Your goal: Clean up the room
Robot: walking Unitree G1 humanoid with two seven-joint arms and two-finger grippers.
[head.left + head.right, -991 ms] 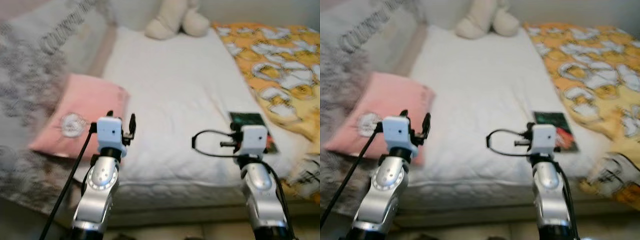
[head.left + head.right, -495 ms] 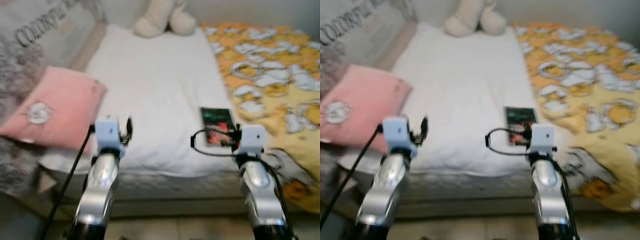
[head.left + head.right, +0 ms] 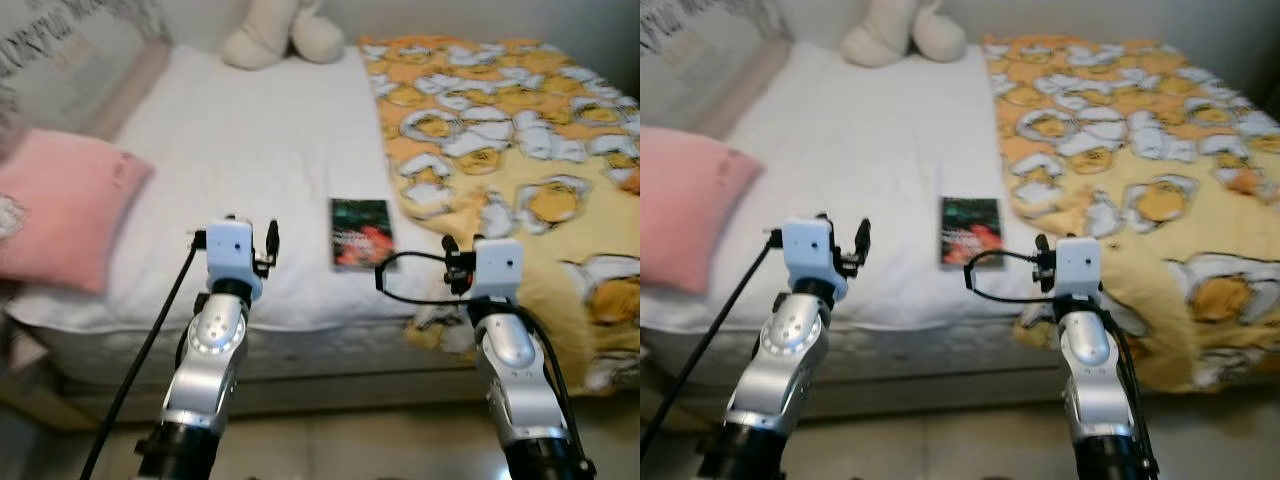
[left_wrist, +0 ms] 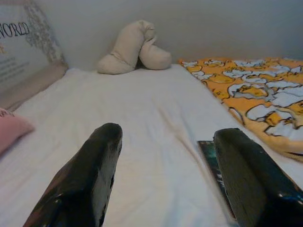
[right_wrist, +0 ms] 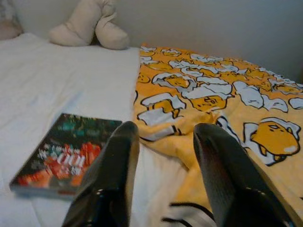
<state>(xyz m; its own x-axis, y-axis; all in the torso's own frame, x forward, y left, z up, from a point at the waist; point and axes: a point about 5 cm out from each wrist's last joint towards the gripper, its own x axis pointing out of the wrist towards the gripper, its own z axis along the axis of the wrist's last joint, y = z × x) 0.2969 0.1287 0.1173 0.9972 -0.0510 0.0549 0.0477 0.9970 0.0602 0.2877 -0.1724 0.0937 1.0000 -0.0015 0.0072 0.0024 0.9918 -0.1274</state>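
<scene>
I am holding both the left gripper (image 3: 250, 240) and right gripper (image 5: 163, 156) with jaws released, empty, near the stiff, light book (image 3: 361, 232) lying on the bed (image 3: 230, 150), best grabbed by its near edge.

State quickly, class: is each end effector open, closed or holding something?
Left end effector: open, holding nothing, above the white bed.
Right end effector: open, holding nothing, near the book.

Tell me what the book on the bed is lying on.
The book lies flat on the white sheet, just beside the edge of the yellow blanket. Anything beneath the book itself is covered.
</scene>
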